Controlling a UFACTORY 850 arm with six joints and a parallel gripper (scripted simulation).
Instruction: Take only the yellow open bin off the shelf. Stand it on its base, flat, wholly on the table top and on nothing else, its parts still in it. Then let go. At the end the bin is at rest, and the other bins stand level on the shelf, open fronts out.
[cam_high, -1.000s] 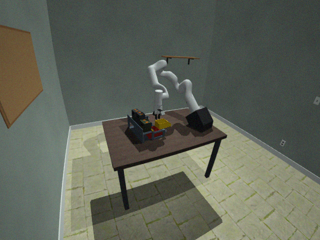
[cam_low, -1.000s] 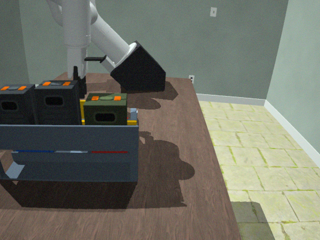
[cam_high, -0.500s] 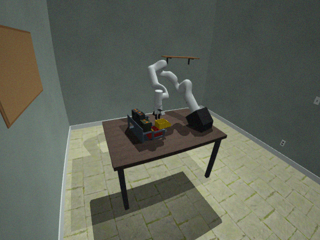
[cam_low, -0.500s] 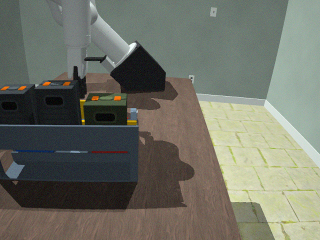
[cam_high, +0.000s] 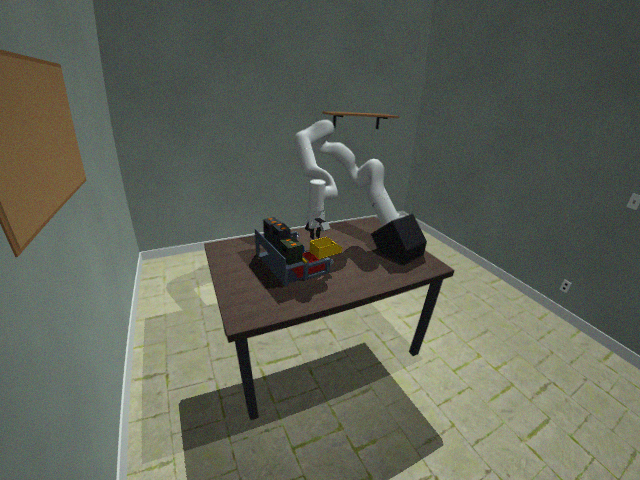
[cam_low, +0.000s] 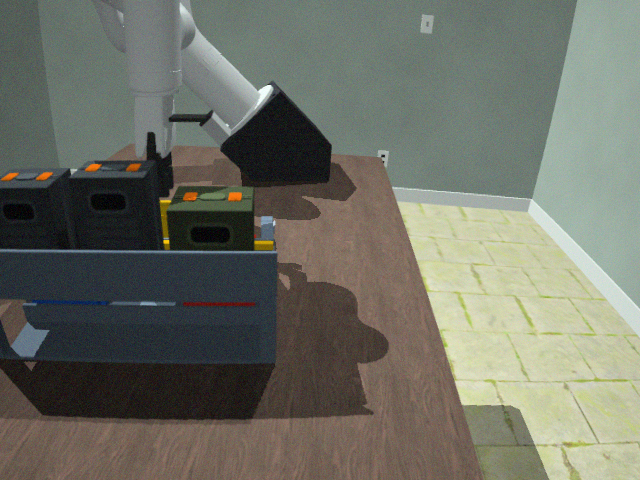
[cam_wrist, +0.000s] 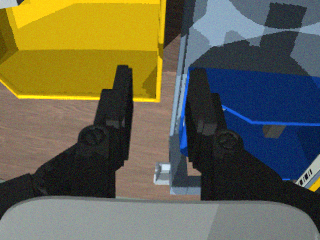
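My gripper (cam_high: 314, 236) (cam_low: 164, 190) (cam_wrist: 160, 87) has its fingers part-way apart with nothing clamped between them. In the wrist view, taking my fingertips as the clock's centre, the yellow open bin (cam_high: 324, 250) (cam_low: 164, 219) (cam_wrist: 105, 72) lies mostly toward ten o'clock, mouth up. Its near side wall runs up toward twelve, across the gap, without either finger visibly gripping it. The blue bin (cam_wrist: 260, 95) sits at about three to four o'clock, behind the edge of the shelf (cam_high: 271, 260) (cam_low: 155, 273) (cam_wrist: 184, 191).

Wood shows between the yellow bin and the shelf there, so I judge the taking-off is done and the bin is set down, with the letting go and leaving in hand. Whether its whole base is flat on the table top (cam_high: 361, 279) (cam_low: 361, 248) (cam_wrist: 55, 135) I can't tell, nor can I count its parts.

The next move, as I see it, wants a straight, slow lift, no sideways drift: my one finger could catch the yellow wall toward nine, the other the blue bin toward three, and upset either.
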